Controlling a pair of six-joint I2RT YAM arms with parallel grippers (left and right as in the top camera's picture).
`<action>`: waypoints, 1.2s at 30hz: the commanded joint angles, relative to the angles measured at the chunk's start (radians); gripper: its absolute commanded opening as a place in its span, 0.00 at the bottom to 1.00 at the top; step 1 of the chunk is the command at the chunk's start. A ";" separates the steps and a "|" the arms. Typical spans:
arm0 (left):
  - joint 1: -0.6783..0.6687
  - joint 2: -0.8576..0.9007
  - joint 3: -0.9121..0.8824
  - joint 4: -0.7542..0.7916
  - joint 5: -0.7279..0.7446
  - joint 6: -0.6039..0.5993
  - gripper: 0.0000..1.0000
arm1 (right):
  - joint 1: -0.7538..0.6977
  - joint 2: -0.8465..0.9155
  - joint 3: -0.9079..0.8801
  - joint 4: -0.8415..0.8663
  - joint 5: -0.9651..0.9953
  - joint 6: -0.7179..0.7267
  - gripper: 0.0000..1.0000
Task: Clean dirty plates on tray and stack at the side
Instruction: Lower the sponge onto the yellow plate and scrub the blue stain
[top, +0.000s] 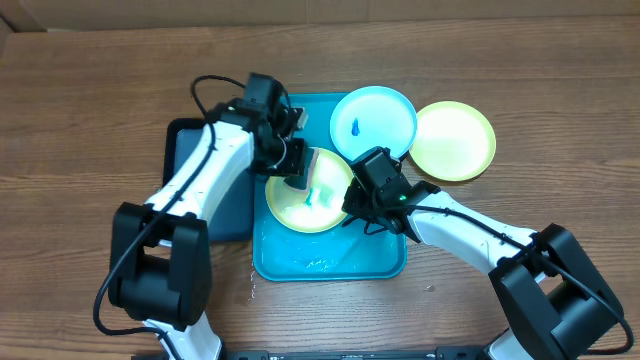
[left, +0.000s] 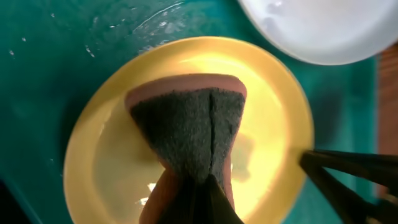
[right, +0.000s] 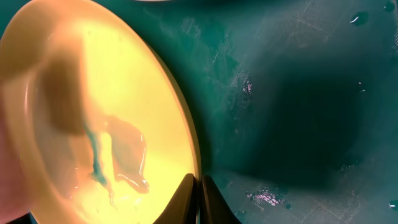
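Scrubbing centre-frame plate (left: 112, 143): left end effector (left: 194, 202) pinching sponge (left: 186, 127), right end effector (right: 199, 186) pinching rim (right: 188, 149); hard pressing risking rim slipping.

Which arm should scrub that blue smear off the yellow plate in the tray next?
Left. Its jaws hold the sponge right over the plate; the right arm is occupied, jaws pinching the plate's rim.
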 joint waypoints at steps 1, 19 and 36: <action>-0.017 0.002 -0.055 0.038 -0.151 0.009 0.04 | 0.005 0.008 -0.010 0.009 -0.012 -0.006 0.04; -0.018 0.085 -0.174 0.119 0.077 -0.108 0.04 | 0.005 0.008 -0.010 0.010 -0.012 -0.006 0.04; 0.037 -0.071 -0.058 0.078 0.193 -0.092 0.04 | 0.005 0.008 -0.010 0.010 -0.012 -0.006 0.04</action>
